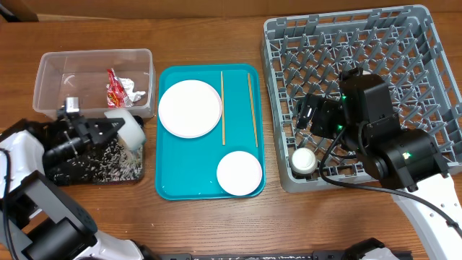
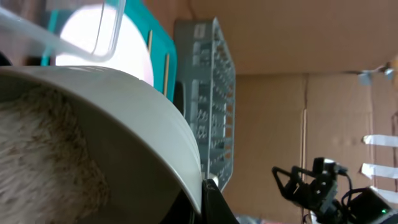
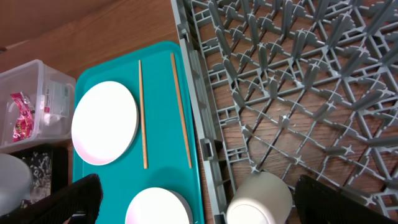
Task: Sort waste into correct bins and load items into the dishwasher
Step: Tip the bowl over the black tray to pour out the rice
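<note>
- Overhead view: the left gripper (image 1: 118, 130) is closed on the rim of a white bowl (image 1: 128, 128) and holds it tipped on its side above the black tray (image 1: 54, 173).
- Left wrist view: the smooth curved wall of this bowl fills the lower left of the frame. A pale, grainy mass of rice (image 2: 43, 155) lies inside it, and one dark finger (image 2: 217, 208) sits at the rim.
- Loose grains (image 1: 108, 162) are scattered over the shallow, matt black tray, thickest below the tipped bowl.
- The clear tub (image 1: 50, 72) is rectangular with rounded corners and stands just behind the black tray. Inside it are a crumpled red-and-white wrapper (image 1: 114, 87) and a crumpled white tissue (image 1: 133, 90), touching each other.
- The teal tray (image 1: 170, 180) is flat and glossy, and lies between the two bins and the rack. On it are a round white plate (image 1: 189, 108), two thin wooden chopsticks (image 1: 222, 108) lying straight, almost parallel and apart, and a second bowl (image 1: 240, 173) near the front right corner.
- The grey dish rack (image 1: 426, 43) is a square plastic lattice with upright pegs, and it rests on the wooden surface (image 1: 216, 224).
- A small white cup (image 1: 304, 160) sits in the rack, in the corner nearest the teal tray. I cannot tell if its mouth faces up or down.
- The right gripper (image 3: 198, 186) hangs over the rack with its fingers spread wide and holds nothing. In the right wrist view the cup appears below, between the two fingers.
</note>
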Tool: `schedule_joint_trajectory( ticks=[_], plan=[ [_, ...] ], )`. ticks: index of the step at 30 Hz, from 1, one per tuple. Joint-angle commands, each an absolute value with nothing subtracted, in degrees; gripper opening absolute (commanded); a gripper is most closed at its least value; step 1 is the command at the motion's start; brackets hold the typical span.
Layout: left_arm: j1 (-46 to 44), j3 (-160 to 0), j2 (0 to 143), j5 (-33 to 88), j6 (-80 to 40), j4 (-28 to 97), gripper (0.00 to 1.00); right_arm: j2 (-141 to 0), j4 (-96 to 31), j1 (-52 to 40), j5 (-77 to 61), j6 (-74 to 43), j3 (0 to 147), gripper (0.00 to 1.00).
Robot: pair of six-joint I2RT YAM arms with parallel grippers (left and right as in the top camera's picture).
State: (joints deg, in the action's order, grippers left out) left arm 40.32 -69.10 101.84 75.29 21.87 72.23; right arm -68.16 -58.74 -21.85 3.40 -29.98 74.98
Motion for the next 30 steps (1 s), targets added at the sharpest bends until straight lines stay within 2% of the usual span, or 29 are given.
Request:
schedule_joint_trajectory(
  ticks=[1,10,22,24,27,28,30],
  plan=[
    [42.7,-69.1,101.9,82.7,29.9,73.1,0.04,-68.2,-58.7,-22.1,4.0,-30.0,75.8,1.0],
    [43.3,-68.8,101.9,84.1,41.1,80.7,0.04,-68.2,-58.7,-22.1,4.0,-30.0,75.8,1.0],
    [43.9,-68.7,101.9,84.4,45.8,83.9,0.04,-68.2,-58.7,-22.1,4.0,-30.0,75.8,1.0],
    [43.9,-68.7,101.9,84.3,42.5,85.8,0.04,-68.2,-58.7,-22.1,4.0,-30.0,75.8,1.0],
    [43.8,-68.7,101.8,84.9,49.1,89.1,0.04,-68.2,-58.7,-22.1,4.0,-30.0,75.8,1.0],
    [44.1,-68.7,101.8,84.3,49.5,87.4,0.04,-68.2,-58.7,-22.1,4.0,-30.0,75.8,1.0],
    [44.7,-68.7,101.9,83.9,43.1,84.1,0.04,-68.2,-58.7,-22.1,4.0,-30.0,75.8,1.0]
  ],
)
